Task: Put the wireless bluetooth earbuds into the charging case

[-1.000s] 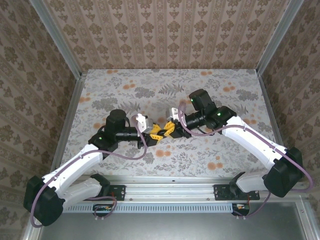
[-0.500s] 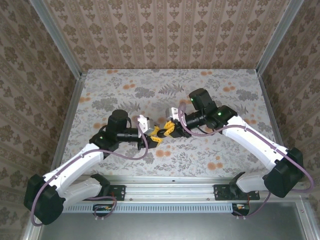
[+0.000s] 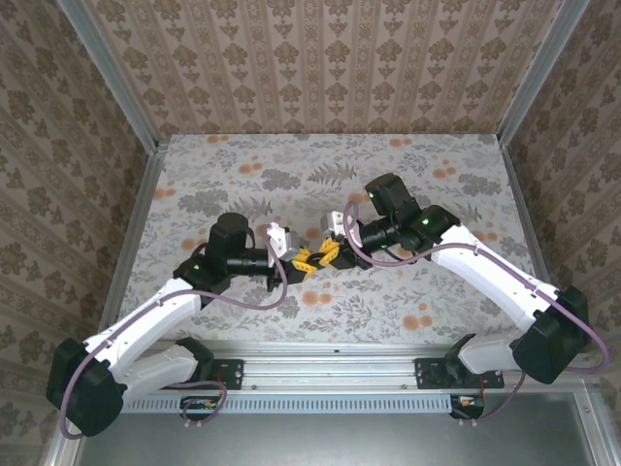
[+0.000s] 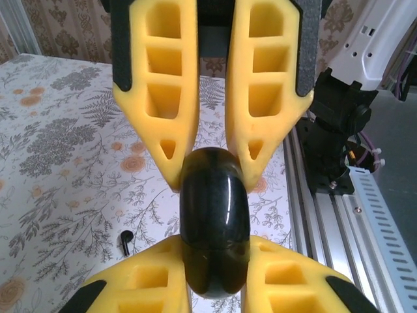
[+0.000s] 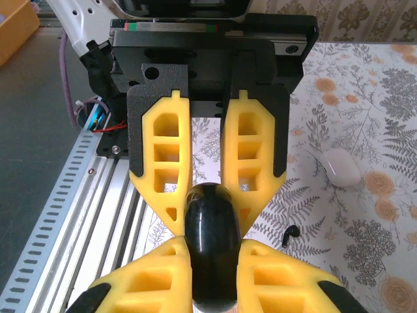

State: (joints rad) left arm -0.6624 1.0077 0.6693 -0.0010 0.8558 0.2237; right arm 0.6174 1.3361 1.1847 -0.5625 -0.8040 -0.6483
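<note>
A small white glossy rounded plastic thing lies loose on the flower-patterned table (image 5: 384, 78), off to one side of the arms and touched by nothing. We judge it light, stiff and slippery, a smooth pebble apt to squirt out of a pinch. We would take it across its two longer sides, low down, with a gentle squeeze. Near it lies a small black hooked piece (image 5: 291, 233); we cannot tell what it is. Both arms are busy elsewhere: the left fingers (image 4: 153, 287) and the right fingers (image 4: 163, 91) are each clamped on the black glossy rounded charging case, held between them above the table. The right wrist view gives us the case. The left wrist view gives the case's shiny rim up close. The top view shows the two arms meeting mid-table.
</note>
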